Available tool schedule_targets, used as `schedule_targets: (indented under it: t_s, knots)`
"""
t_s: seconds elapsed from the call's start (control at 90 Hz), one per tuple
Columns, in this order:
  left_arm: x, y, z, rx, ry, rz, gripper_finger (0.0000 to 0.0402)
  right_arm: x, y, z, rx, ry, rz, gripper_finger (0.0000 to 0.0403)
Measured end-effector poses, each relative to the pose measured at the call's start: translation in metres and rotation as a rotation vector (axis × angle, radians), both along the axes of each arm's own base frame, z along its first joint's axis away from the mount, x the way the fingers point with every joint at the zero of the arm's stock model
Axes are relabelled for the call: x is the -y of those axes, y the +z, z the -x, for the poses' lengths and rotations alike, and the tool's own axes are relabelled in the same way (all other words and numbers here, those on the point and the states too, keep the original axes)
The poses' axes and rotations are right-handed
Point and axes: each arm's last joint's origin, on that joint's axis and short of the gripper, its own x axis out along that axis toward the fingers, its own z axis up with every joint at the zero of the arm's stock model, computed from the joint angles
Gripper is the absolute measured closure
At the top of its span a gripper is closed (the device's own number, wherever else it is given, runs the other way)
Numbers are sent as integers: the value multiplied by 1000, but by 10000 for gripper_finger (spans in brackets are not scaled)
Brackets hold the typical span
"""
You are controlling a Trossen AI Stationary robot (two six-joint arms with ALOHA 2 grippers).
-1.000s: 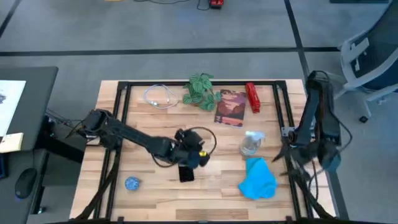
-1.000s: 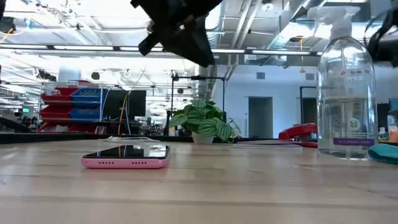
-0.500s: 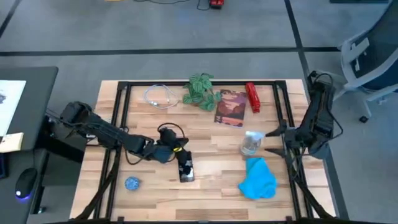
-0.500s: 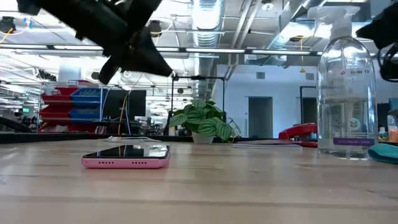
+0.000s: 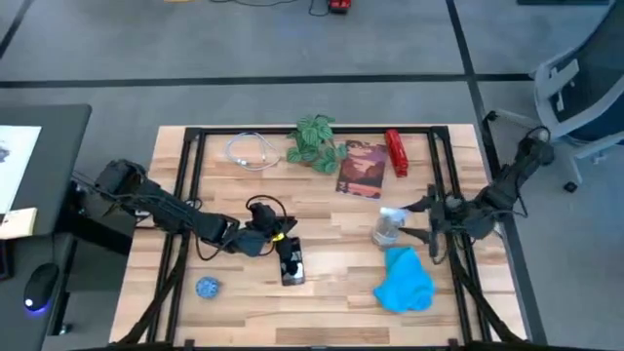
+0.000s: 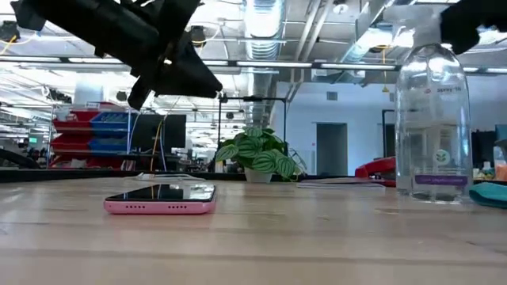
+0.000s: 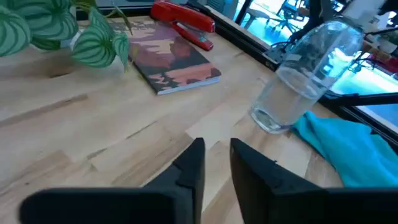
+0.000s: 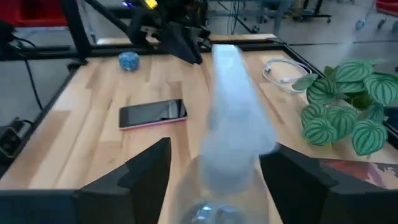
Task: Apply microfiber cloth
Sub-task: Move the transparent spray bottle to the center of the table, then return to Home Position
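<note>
The sky-blue microfiber cloth (image 5: 405, 280) lies crumpled on the table near its right front, untouched; it also shows in the left wrist view (image 7: 348, 146). Just behind it stands a clear spray bottle (image 5: 387, 227). My right gripper (image 5: 409, 221) comes level from the table's right, open, one finger on either side of the bottle's upper part (image 8: 233, 124). A pink-cased phone (image 5: 291, 263) lies flat, screen up, mid-table. My left gripper (image 5: 281, 244) hovers just left of and above the phone, a narrow gap between its fingers (image 7: 216, 146). My right gripper has its fingers (image 8: 149, 168) level on either side of the spray bottle's upper part, coming from the table's right. The bottle stands on its base on the table. I cannot tell whether either finger touches it.
Along the far side lie a white cable (image 5: 249, 151), a potted plant (image 5: 315, 141), a book (image 5: 361, 168) and a red stapler (image 5: 395, 153). A small blue ball (image 5: 206, 287) sits near the left front. Black frame rails (image 5: 185, 195) run along the table's edges.
My left gripper has drawn back from above the phone toward the table's left and then held still. My right gripper has swung from the table's right edge toward the spray bottle and turned level around its top. The bottle has shifted a little toward the left.
</note>
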Motion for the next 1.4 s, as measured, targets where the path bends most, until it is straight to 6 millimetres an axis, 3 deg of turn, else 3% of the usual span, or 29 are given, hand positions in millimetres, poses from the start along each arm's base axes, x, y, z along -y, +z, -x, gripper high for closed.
schedule_targets:
  t_s: [0.233, 0.533, 0.633, 1.011, 1.078, 1.211, 1.311, 1.4]
  knots:
    - [2, 0, 1, -3, -5, 2, 291, 10, 0, -21, -6, -16, -33, 293]
    - [2, -1, 1, -3, -4, 3, 292, 22, 7, -58, 110, -1, 36, 293]
    - [2, -1, 1, -3, -4, 3, 292, 35, 7, -75, 147, 28, 35, 293]
    - [9, -1, 3, 9, -24, 27, 292, 97, -26, -136, 218, 63, 11, 292]
    - [11, -1, 4, 9, -32, 27, 292, 100, -29, -141, 242, 74, 14, 267]
    - [14, -1, 5, 9, -41, 27, 292, 101, -32, -142, 234, 81, 36, 155]
    - [15, -1, 5, 9, -45, 26, 292, 99, -24, -133, 211, 79, 35, 86]
    - [17, -1, 6, 9, -49, 23, 292, 98, -19, -117, 133, 65, 15, 52]
